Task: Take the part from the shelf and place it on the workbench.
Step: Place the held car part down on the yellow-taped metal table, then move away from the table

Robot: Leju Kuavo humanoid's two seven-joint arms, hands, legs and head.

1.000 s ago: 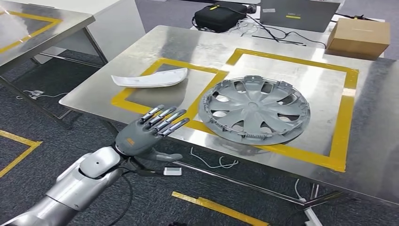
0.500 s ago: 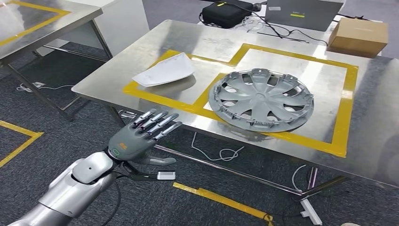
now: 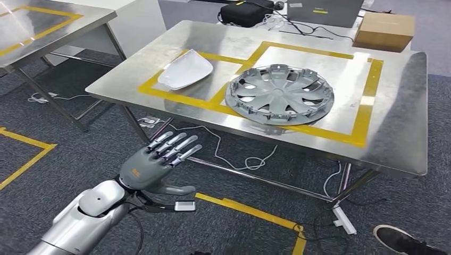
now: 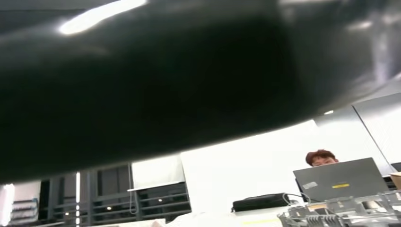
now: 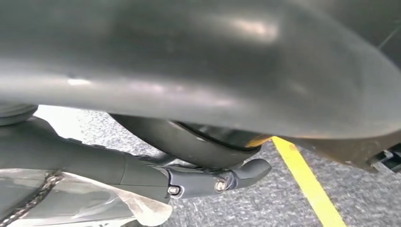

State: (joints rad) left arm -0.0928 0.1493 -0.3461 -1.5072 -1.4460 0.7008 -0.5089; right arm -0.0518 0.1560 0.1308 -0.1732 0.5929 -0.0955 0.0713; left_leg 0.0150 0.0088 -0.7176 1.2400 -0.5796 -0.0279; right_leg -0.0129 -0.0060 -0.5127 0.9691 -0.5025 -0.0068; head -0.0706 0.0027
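Part on the workbench [image 3: 400, 114] already, by the look of it. Two candidates, can't tell which one the task means: grey wheel cover [image 3: 280, 94], lying flat inside the large yellow tape outline [image 3: 367, 95], or white curved shell [image 3: 186, 69] in the smaller outline just beside it, not touching.

Handling, my read:
- wheel cover: light moulded plastic, stiff but flexes at the rim, clips on the edge snag. Grip the rim or through a spoke opening.
- shell: thin, glossy, likely slippery. Take it by a long edge.

Left hand [image 3: 154, 164] empty, fingers spread and straight, hovering over the carpet well short of the table edge. Right hand: wrist view too close and dark, can't tell its state.

Cardboard box [image 3: 384, 31] at the far corner.
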